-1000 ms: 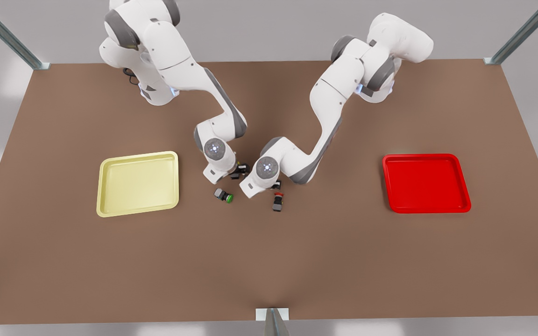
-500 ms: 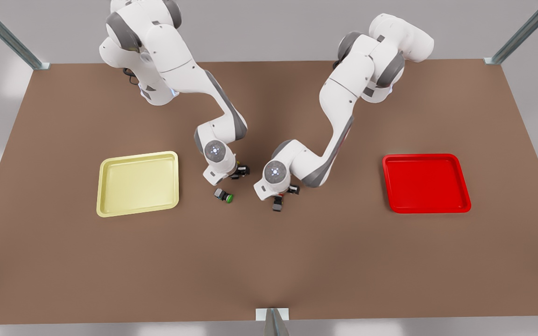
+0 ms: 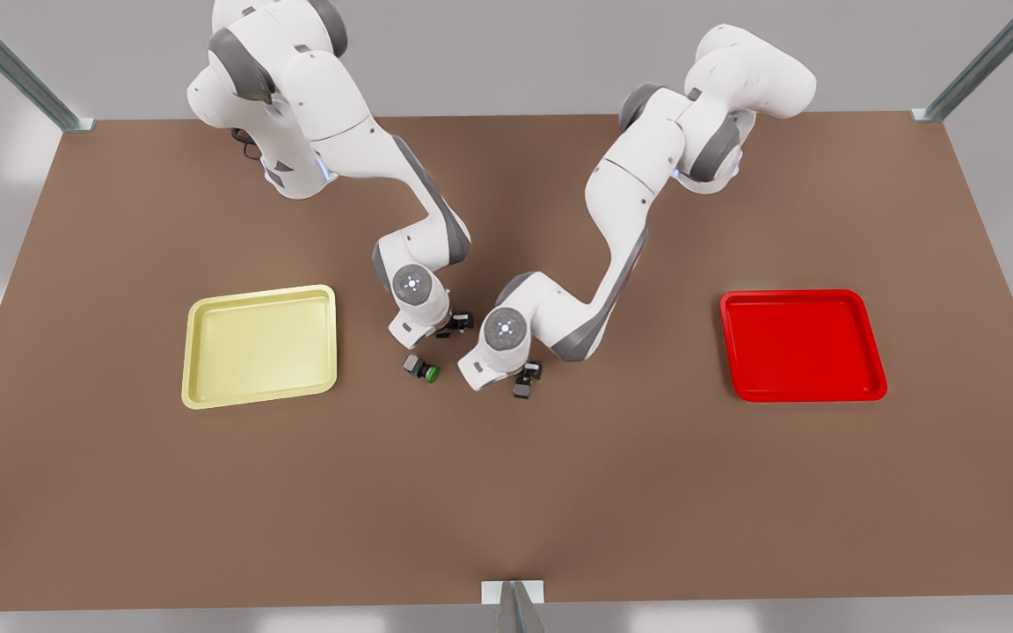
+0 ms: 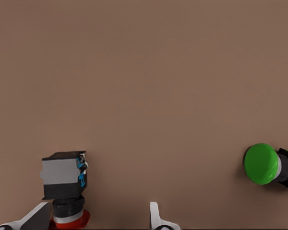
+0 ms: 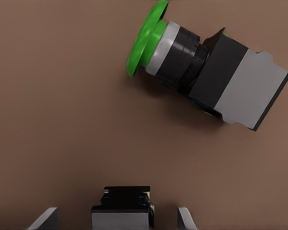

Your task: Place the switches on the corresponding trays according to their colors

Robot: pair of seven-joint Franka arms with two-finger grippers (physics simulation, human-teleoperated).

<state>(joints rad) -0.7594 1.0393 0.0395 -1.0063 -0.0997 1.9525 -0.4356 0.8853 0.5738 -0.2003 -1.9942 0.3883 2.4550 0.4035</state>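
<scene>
The red-capped switch (image 4: 64,179) lies on the table between the open fingers of my left gripper (image 4: 97,221), close to one fingertip (image 4: 38,218). In the front view this gripper (image 3: 526,376) hangs low over the switch's dark body (image 3: 521,389). My right gripper (image 5: 115,220) is open around another switch (image 5: 122,211), whose dark and grey body sits midway between the fingers without touching them; its cap is hidden. That gripper (image 3: 454,323) is at the front view's centre left. The pale yellow tray (image 3: 260,347) and the red tray (image 3: 801,345) are empty.
A green-capped switch (image 3: 421,369) lies on its side just in front of the right gripper, large in the right wrist view (image 5: 201,72) and off to one side in the left wrist view (image 4: 266,164). The two wrists stand close together mid-table.
The left arm has lowered and turned its wrist, bringing its gripper down around the red-capped switch. The right arm shifted only slightly. No switch has moved.
</scene>
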